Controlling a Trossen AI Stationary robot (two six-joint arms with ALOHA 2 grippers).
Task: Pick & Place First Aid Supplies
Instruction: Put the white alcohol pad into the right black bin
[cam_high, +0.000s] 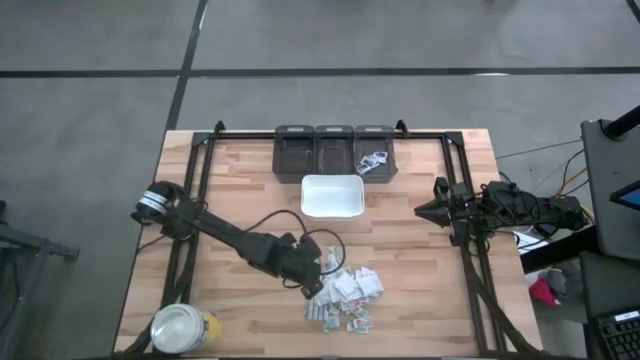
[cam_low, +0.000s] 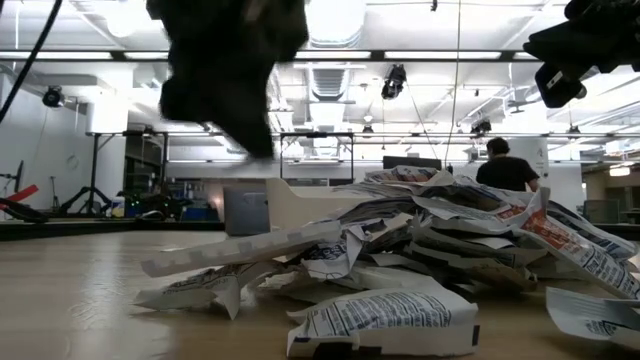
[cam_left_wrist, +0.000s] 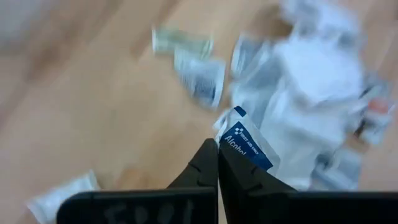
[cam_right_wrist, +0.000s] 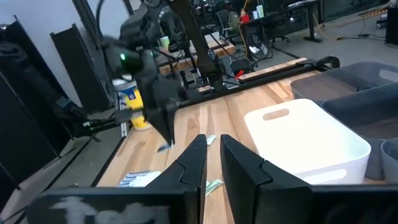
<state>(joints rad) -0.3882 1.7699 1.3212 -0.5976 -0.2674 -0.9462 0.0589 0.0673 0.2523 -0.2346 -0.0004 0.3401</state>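
While the left gripper sits just left of the heap of first aid supplies in the lower middle of the high view, its fingers are pressed together on a blue-and-white alcohol sachet; the left wrist view shows that sachet pinched at its corner between the two dark fingertips, with the blurred heap spread across the upper right of that picture and a few loose packets toward the upper middle. Seen from the low view, the heap fills the centre and right of the frame as crumpled white packets with grey and red print, resting on the wooden table.

Just above the heap in the high view lies the white tray, and above it, at the top middle of the table, stands a row of three dark bins; the rightmost bin holds a few packets. A yellow jar with a white lid stands at the lower left corner of the table.

At the right edge of the table in the high view waits the right gripper, well apart from the heap, its fingers standing only a narrow gap apart with nothing between them. A person stands in the room behind the table, at the right of the low view.
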